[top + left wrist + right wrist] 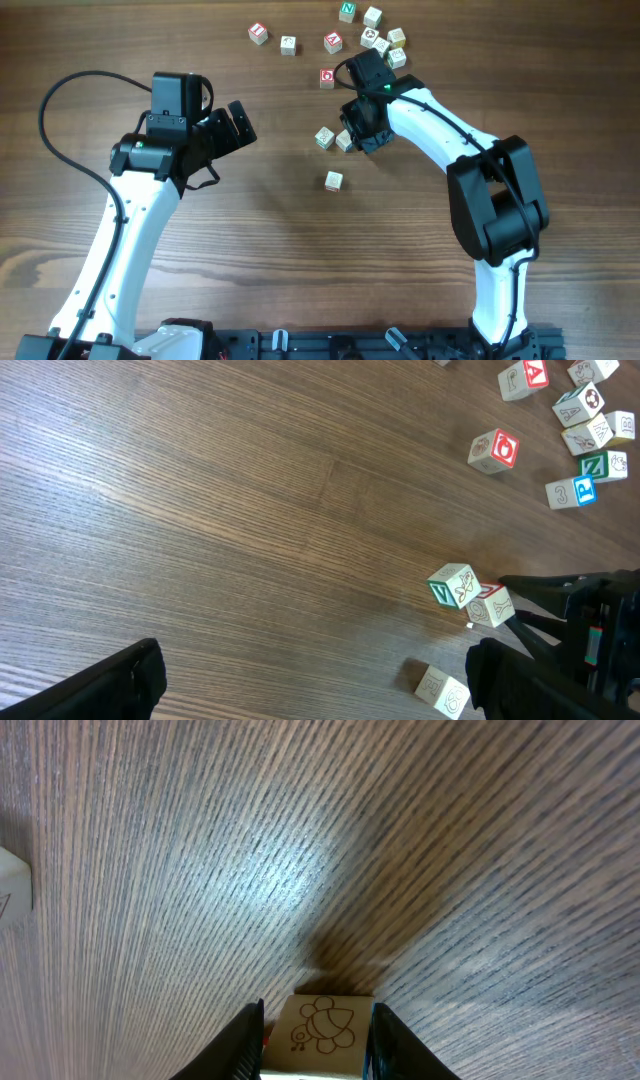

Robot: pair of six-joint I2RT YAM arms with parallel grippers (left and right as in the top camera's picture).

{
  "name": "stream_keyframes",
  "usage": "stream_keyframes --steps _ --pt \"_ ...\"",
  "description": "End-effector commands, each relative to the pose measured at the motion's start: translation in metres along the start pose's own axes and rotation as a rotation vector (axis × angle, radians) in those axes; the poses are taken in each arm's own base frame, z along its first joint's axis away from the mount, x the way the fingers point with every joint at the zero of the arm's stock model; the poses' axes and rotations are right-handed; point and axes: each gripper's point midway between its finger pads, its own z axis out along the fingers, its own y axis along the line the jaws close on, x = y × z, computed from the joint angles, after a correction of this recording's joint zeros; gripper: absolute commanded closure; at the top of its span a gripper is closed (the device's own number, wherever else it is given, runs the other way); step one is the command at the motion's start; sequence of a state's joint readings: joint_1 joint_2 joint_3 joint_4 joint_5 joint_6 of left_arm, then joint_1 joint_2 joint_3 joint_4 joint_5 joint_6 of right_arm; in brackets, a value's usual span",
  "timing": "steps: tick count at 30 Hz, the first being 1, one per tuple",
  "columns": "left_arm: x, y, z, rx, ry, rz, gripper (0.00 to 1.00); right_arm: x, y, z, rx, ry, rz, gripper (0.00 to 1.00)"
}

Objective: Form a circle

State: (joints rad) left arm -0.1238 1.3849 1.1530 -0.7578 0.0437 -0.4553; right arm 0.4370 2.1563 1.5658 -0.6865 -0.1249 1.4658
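At one o'clock from the lone cube (333,180), my part-closed right pincer (317,1012) gripped the bee cube (322,1035), best, I judged, set gently against its nine-o'clock neighbour (324,137).

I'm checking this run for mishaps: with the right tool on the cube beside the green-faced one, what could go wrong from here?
1. The right tool grips the pale wooden cube with a bee drawing touching the green-faced wooden cube; sliding or releasing it could knock that neighbour askew.
2. The lone pale wooden cube lies apart, so the ring may end up open.
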Motion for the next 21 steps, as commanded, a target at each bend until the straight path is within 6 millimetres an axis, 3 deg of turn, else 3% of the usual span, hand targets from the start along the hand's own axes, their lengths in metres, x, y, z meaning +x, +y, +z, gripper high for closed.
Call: stream_keyframes --steps 1,21 --pt "-0.0021 -0.0006 0.0006 0.006 0.001 -0.014 0.00 -0.0031 0.0004 0.0031 0.009 -0.022 0.025 0.66" --pt "-0.0021 -0.0006 0.0006 0.006 0.001 -0.014 0.00 -0.0044 0.0012 0.0031 0.005 -0.030 0.063 0.67"
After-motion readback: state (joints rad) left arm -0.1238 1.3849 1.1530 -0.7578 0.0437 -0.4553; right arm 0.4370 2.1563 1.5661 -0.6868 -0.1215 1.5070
